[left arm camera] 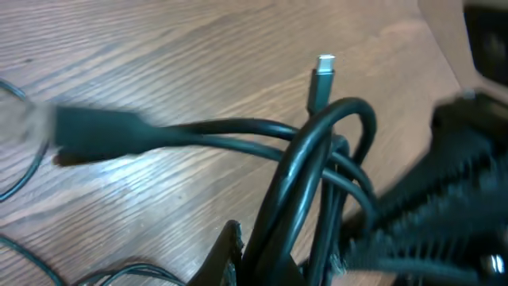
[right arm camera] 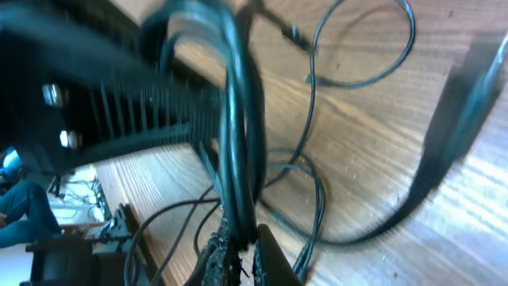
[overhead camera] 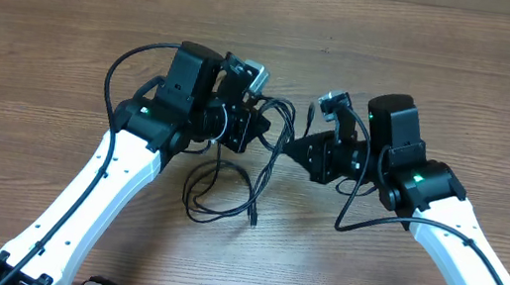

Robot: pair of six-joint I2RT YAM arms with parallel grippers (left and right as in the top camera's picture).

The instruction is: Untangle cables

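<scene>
J: Left gripper (overhead camera: 266, 132) state at that frame?

R: Closed. Its wrist view showed the fingertips (left arm camera: 230, 254) pinched on the cables (left arm camera: 313, 159). Several smooth, round black strands rose between them and bent into a tight arch.

J: Right gripper (overhead camera: 286, 147)?

R: Also clamped on the cables. In its own view the strands dropped straight into the fingertips (right arm camera: 216, 253) as one glossy, twisted rope. Too blurred to count strands.

J: Where did the bundle sit?

R: Mid-table (overhead camera: 428, 47), strung between the two grippers, which faced each other almost nose to nose. The tangle bunched right at the fingertips. Slack fell toward the robot's side and lay on the wood in thin, loose oval loops, with one free end at their near edge.

J: Any ends visible?

R: One was clear in the left wrist view: a slim plug (left arm camera: 324, 70) with a dark sleeve and a short, flat, bright metal tip, poking up behind the arch. A second end, a wider matte black connector (left arm camera: 103, 131), lay out to the left on its own strand. It was blurred, so I couldn't tell its type.

J: Surface?

R: Light brown wood grain, fine dark streaks, slight sheen where light hit. Flat, no seams in view.

J: Finger texture?

R: Black, with ribbed faces. Each wrist view caught the other gripper's ridges as a row of fine parallel lines, smeared by blur.
</scene>
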